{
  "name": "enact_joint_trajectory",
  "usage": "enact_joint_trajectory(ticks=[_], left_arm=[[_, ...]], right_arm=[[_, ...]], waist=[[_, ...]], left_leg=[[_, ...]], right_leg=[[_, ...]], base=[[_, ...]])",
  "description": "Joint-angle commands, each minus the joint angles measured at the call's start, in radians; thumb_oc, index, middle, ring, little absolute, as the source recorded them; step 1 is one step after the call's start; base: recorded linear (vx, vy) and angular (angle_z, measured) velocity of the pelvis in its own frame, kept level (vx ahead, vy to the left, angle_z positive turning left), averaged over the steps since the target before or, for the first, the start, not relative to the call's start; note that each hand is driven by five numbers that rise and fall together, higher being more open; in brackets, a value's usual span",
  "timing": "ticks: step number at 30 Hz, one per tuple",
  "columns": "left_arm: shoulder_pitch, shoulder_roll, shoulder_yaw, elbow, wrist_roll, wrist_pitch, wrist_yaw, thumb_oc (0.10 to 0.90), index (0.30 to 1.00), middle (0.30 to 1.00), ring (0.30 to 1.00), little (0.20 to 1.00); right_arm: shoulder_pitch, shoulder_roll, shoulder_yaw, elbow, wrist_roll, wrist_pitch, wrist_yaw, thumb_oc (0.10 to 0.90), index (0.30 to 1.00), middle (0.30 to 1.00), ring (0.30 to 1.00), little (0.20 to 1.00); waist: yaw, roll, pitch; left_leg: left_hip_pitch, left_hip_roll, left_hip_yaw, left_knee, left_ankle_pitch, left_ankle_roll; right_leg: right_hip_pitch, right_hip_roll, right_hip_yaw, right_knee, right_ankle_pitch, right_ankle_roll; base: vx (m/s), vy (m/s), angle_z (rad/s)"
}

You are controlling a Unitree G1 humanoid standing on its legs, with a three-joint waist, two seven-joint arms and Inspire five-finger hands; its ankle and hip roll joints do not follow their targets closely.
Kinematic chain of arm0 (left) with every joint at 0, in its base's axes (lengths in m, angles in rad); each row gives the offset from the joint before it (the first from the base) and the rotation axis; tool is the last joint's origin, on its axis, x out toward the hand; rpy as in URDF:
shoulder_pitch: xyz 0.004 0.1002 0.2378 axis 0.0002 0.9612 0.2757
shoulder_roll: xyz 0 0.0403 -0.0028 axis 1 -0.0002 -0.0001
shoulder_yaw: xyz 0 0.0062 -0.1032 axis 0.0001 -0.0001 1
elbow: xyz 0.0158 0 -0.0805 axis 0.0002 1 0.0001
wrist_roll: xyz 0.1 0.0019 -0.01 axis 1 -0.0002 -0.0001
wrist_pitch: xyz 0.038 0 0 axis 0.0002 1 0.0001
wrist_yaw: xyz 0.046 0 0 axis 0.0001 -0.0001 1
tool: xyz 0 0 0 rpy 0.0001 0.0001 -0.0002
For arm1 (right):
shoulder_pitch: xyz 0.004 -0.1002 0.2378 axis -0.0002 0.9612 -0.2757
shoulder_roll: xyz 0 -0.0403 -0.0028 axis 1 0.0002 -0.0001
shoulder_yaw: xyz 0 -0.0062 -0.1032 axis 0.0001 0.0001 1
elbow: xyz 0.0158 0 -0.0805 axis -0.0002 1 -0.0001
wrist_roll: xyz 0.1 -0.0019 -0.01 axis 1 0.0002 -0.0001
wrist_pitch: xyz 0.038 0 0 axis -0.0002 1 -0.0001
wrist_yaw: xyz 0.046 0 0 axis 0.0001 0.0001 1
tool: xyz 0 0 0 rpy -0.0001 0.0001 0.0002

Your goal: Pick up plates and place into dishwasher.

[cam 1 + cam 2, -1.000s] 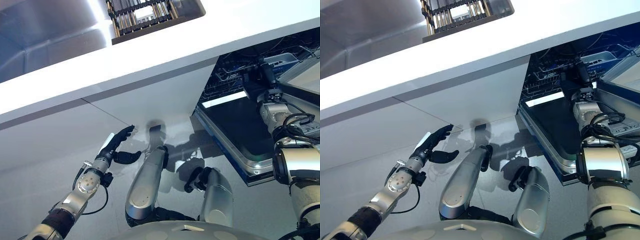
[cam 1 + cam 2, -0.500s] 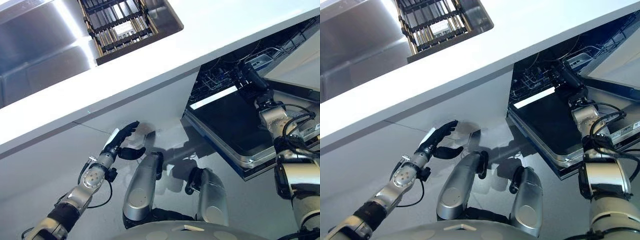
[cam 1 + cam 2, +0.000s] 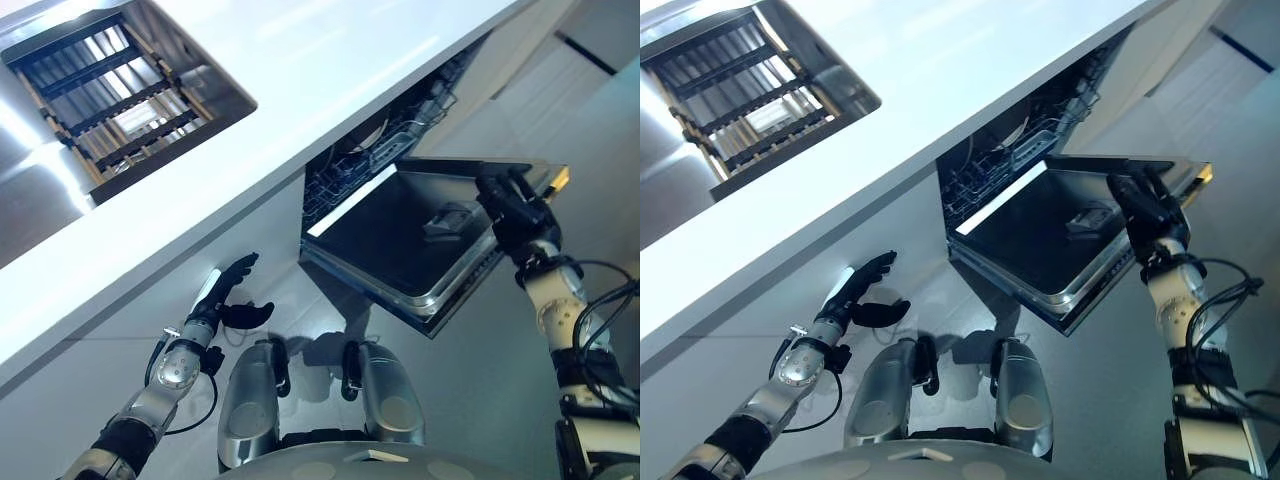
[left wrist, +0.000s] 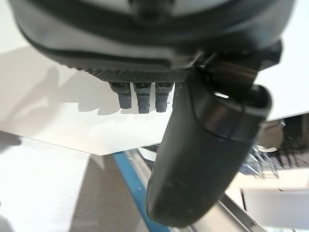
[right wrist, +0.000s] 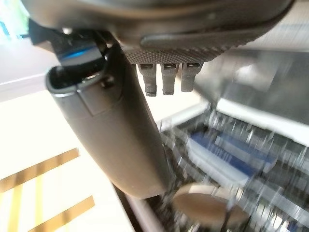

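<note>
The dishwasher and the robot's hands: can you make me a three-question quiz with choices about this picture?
1. Where is the right hand?
A. at the far edge of the silver-lined dishwasher door
B. on the white countertop
C. in the sink

2. What colour is the countertop?
A. black
B. white
C. red

3. How is the dishwasher door?
A. shut
B. missing
C. partly open

Answers: 1 A, the dark hand sits at the door's outer edge. 2 B, it is plain white. 3 C, the door tilts out and the wire rack shows behind it.
</note>
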Motion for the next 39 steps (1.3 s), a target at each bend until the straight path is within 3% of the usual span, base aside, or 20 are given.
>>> enact_joint_trajectory(ticks=[1,9,12,14,16,21,22,25,27,28,33,37,39], left_arm=[[0.058,-0.052,0.026,-0.025,0.028,-0.104,0.034,0.800,0.900,0.900,0.900,0.900],[0.052,-0.069,0.002,0.000,0.035,-0.125,0.039,0.800,0.900,0.900,0.900,0.900],[0.043,-0.069,-0.025,0.011,0.032,-0.144,0.038,0.800,0.900,0.900,0.900,0.900],[0.036,-0.066,-0.038,0.017,0.028,-0.151,0.038,0.800,0.900,0.900,0.900,0.900],[0.028,-0.060,-0.050,0.016,0.018,-0.155,0.034,0.800,0.900,0.900,0.900,0.900],[0.012,-0.043,-0.060,-0.002,0.004,-0.147,0.024,0.800,0.900,0.900,0.900,0.900],[0.006,-0.039,-0.059,-0.002,0.002,-0.146,0.019,0.800,0.900,0.900,0.900,0.900],[-0.005,-0.034,-0.060,-0.003,-0.003,-0.143,0.009,0.800,0.900,0.900,0.900,0.900],[-0.014,-0.028,-0.067,-0.006,-0.007,-0.137,0.006,0.800,0.900,0.900,0.900,0.900],[-0.016,-0.027,-0.069,-0.008,-0.006,-0.135,0.006,0.800,0.900,0.900,0.900,0.900],[-0.025,-0.023,-0.056,-0.009,-0.008,-0.135,-0.005,0.800,0.900,0.900,0.900,0.900],[-0.016,-0.012,-0.017,0.004,-0.012,-0.147,-0.031,0.800,0.900,0.900,0.900,0.900],[-0.015,-0.002,-0.008,0.010,-0.014,-0.152,-0.047,0.800,0.900,0.900,0.900,0.900]], right_arm=[[-0.005,-0.086,-0.055,-0.058,-0.188,-0.102,-0.108,0.800,0.900,0.900,0.900,0.900],[-0.003,-0.057,-0.114,0.012,-0.332,-0.196,-0.404,0.800,0.900,0.900,0.900,0.900],[-0.032,-0.072,-0.107,0.152,-0.386,-0.239,-0.437,0.800,0.900,0.900,0.900,0.900],[-0.048,-0.082,-0.098,0.238,-0.341,-0.252,-0.437,0.800,0.900,0.900,0.900,0.900],[-0.073,-0.091,-0.089,0.355,-0.239,-0.266,-0.325,0.800,0.900,0.900,0.900,0.900],[-0.089,-0.091,-0.045,0.498,-0.058,-0.182,-0.067,0.800,0.900,0.900,0.900,0.900],[-0.092,-0.083,-0.035,0.534,-0.012,-0.154,0.034,0.800,0.900,0.900,0.900,0.900],[-0.098,-0.072,-0.015,0.597,0.023,-0.133,0.175,0.800,0.900,0.900,0.900,0.900],[-0.105,-0.041,0.022,0.620,0.038,-0.065,0.315,0.800,0.900,0.900,0.900,0.900],[-0.109,-0.031,0.034,0.630,0.026,-0.067,0.343,0.800,0.900,0.900,0.900,0.900],[-0.156,-0.011,0.127,0.545,0.027,0.032,0.597,0.800,0.900,0.900,0.900,0.900],[-0.145,0.008,0.181,0.339,0.160,0.056,0.781,0.800,0.900,0.900,0.900,0.900],[-0.134,0.023,0.200,0.248,0.226,0.030,0.840,0.800,0.900,0.900,0.900,0.900]], waist=[[-0.021,0.043,-0.122],[-0.033,0.058,-0.116],[-0.028,0.070,-0.111],[-0.024,0.076,-0.108],[-0.015,0.084,-0.102],[0.001,0.092,-0.086],[0.007,0.094,-0.083],[0.017,0.096,-0.082],[0.028,0.099,-0.078],[0.031,0.098,-0.076],[0.047,0.093,-0.067],[0.051,0.084,-0.063],[0.054,0.079,-0.065]], left_leg=[[-0.009,0.003,-0.046,0.031,-0.059,0.017],[-0.018,-0.005,-0.040,0.042,-0.071,0.021],[-0.028,-0.011,-0.044,0.057,-0.075,0.020],[-0.033,-0.013,-0.046,0.063,-0.074,0.020],[-0.042,-0.017,-0.051,0.074,-0.076,0.021],[-0.059,-0.025,-0.064,0.087,-0.069,0.020],[-0.060,-0.026,-0.067,0.086,-0.066,0.021],[-0.063,-0.029,-0.075,0.088,-0.061,0.020],[-0.062,-0.029,-0.080,0.085,-0.055,0.019],[-0.063,-0.030,-0.083,0.088,-0.054,0.019],[-0.061,-0.024,-0.096,0.090,-0.045,0.016],[-0.059,-0.019,-0.100,0.086,-0.037,0.015],[-0.059,-0.018,-0.103,0.085,-0.036,0.013]], right_leg=[[0.021,0.030,-0.034,-0.016,0.061,-0.074],[-0.002,0.034,-0.026,-0.001,0.057,-0.071],[-0.008,0.034,-0.029,0.003,0.059,-0.074],[-0.011,0.033,-0.030,0.005,0.061,-0.076],[-0.014,0.030,-0.034,0.009,0.062,-0.079],[-0.029,0.022,-0.045,0.028,0.065,-0.087],[-0.031,0.020,-0.049,0.032,0.065,-0.088],[-0.032,0.017,-0.057,0.040,0.064,-0.090],[-0.034,0.012,-0.066,0.051,0.064,-0.088],[-0.035,0.010,-0.068,0.054,0.065,-0.087],[-0.039,0.006,-0.076,0.074,0.067,-0.086],[-0.043,0.002,-0.083,0.089,0.063,-0.082],[-0.042,-0.001,-0.088,0.092,0.062,-0.076]], base=[[0.01,0.007,-0.13],[-0.01,0.007,-0.10],[-0.01,0.011,-0.02],[-0.03,0.016,0.04],[-0.04,0.012,-0.02],[-0.04,-0.015,-0.02],[0.00,0.000,0.00],[-0.01,-0.034,0.08],[-0.01,-0.051,0.14],[-0.02,-0.052,0.18],[0.00,-0.051,0.04],[0.00,-0.050,0.00],[0.02,-0.075,0.02]])
